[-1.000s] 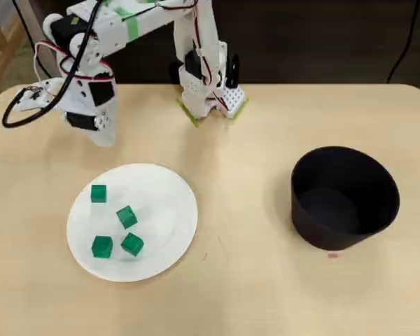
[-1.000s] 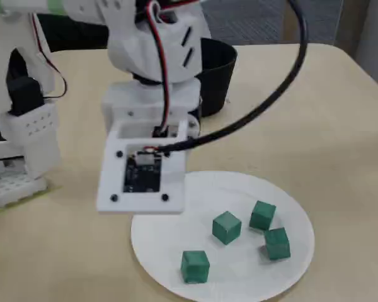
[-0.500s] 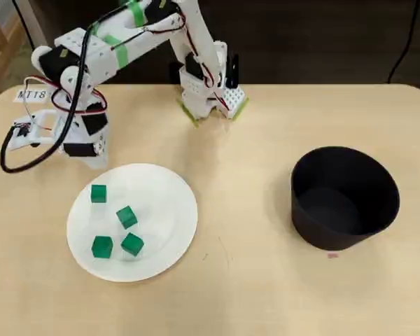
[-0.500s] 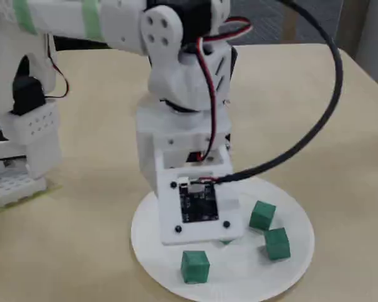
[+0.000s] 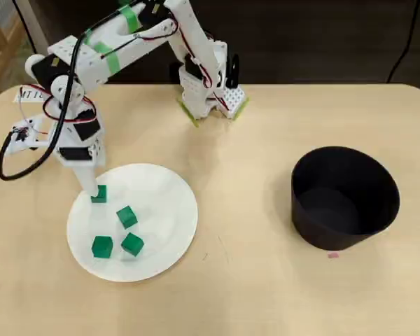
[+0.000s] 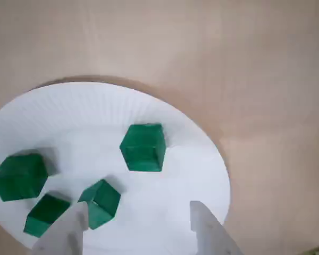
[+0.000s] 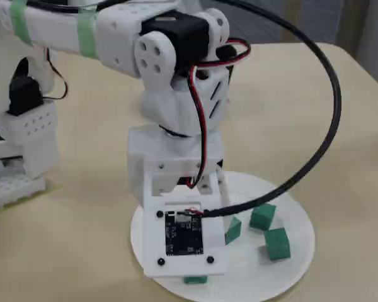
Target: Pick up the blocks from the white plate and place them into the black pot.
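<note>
Swinging inward and down since a second ago, the white two-finger gripper (image 6: 135,228) is now hanging over the edge of the large round white paper plate (image 5: 168,231), where earlier it was sitting off the plate altogether. Its jaws are standing apart with nothing between them, as the wrist view shows. All four small bright green cubes (image 5: 127,217) are lying on the plate; none is showing in the matte black round pot (image 5: 344,197), which is standing well apart at the right of the overhead view. One cube (image 5: 99,194) is sitting just beside the fingers in that view. The cubes are looking light, rigid and flat-sided, so closing on two opposite faces should hold; the thin plate may be sliding under a nudge. Everything is resting on a smooth pale wooden table (image 5: 252,280) against a dark backdrop.
</note>
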Controlling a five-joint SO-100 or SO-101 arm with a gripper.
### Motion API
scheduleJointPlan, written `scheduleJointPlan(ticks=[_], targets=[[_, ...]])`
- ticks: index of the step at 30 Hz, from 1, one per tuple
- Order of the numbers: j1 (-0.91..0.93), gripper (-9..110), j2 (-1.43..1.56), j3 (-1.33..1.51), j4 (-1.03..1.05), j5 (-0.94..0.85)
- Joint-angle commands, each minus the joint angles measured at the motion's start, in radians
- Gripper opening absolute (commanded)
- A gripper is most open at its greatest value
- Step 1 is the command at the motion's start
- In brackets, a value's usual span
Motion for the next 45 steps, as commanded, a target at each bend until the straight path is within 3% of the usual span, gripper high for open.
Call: scheduleJointPlan(ticks=[1, 30, 45], targets=[[-0.006, 30, -0.005, -0.055, 0.005, 0.006], [0.026, 32, -0.210, -0.184, 0.005, 0.063], [0.012, 13, -0.278, -0.252, 0.005, 0.109]])
